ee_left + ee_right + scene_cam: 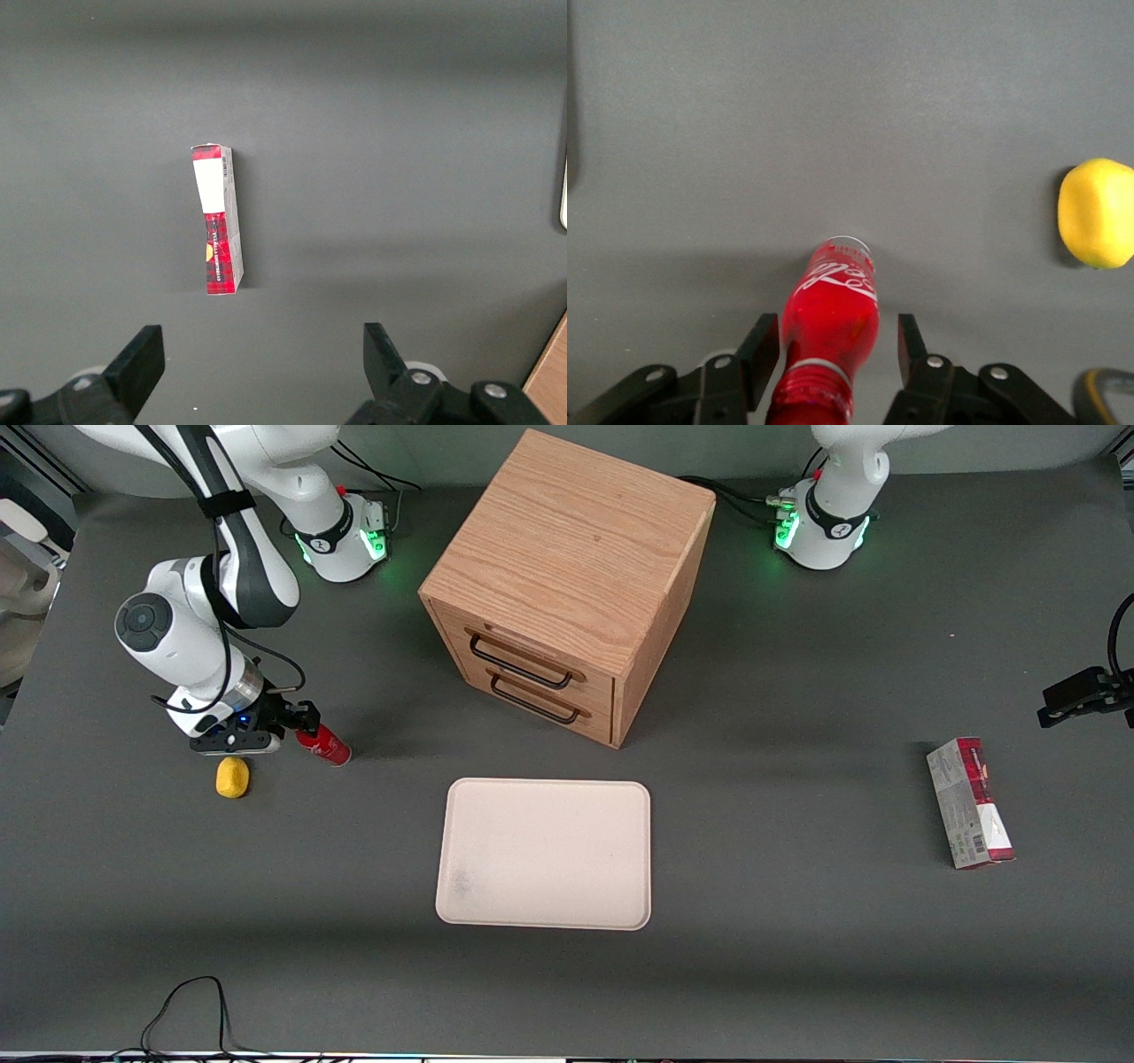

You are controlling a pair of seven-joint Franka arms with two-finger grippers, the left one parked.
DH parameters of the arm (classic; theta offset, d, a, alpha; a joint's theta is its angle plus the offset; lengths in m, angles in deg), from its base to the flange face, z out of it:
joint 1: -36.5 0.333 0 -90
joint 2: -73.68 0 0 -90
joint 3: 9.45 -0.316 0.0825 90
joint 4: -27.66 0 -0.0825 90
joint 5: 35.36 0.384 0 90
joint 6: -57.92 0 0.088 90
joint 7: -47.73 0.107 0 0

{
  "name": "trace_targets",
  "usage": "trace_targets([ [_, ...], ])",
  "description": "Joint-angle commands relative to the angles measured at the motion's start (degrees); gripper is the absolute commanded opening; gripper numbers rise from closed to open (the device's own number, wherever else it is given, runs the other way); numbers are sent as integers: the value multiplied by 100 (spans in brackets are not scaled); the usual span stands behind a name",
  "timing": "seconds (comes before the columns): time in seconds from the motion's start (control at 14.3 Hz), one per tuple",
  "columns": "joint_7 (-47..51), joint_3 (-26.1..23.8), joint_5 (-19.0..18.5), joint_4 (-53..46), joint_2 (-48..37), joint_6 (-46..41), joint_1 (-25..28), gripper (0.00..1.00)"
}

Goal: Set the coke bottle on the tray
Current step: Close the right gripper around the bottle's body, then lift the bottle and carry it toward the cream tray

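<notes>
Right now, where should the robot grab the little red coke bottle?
Around its upper body, just below the neck, coming from above. The coke bottle stands upright on the table, and the gripper sits open with a finger on each side of that part. The lemon-like lump lies apart, out of the way.

A: In the wrist view of the working arm, the small glossy red coke bottle point(831, 332) is cut off at its cap end, and the black two-finger gripper point(837, 350) shows only its fingertips; the small yellow lemon-like lump point(1097, 212) is cut at the edge.

B: And from the front?

A: There the gripper point(297, 722) covers the bottle's point(326, 746) neck. The print on the red and grey carton point(971, 803), toward the parked arm's end, is too small to read.
</notes>
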Motion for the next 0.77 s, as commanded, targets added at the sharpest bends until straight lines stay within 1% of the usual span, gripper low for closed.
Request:
trace_targets([
  [0.0, -44, -2, 246, 10, 1, -75, 85, 63],
  [0.14, -53, -11, 246, 9, -17, -93, 85, 62],
  [0.21, -96, -11, 246, 9, -17, -93, 85, 57],
  [0.28, -158, -11, 246, 9, -17, -93, 85, 42],
  [0.35, -167, -11, 246, 1, -25, -93, 85, 21],
  [0.42, -176, -11, 246, -17, -34, -93, 85, 7],
  [0.49, -237, -11, 246, -34, -43, -93, 85, 0],
  [0.63, -246, -20, 246, -200, -60, -154, 76, 0],
  [0.7, -238, -46, 246, -410, -61, -407, 76, 0],
])
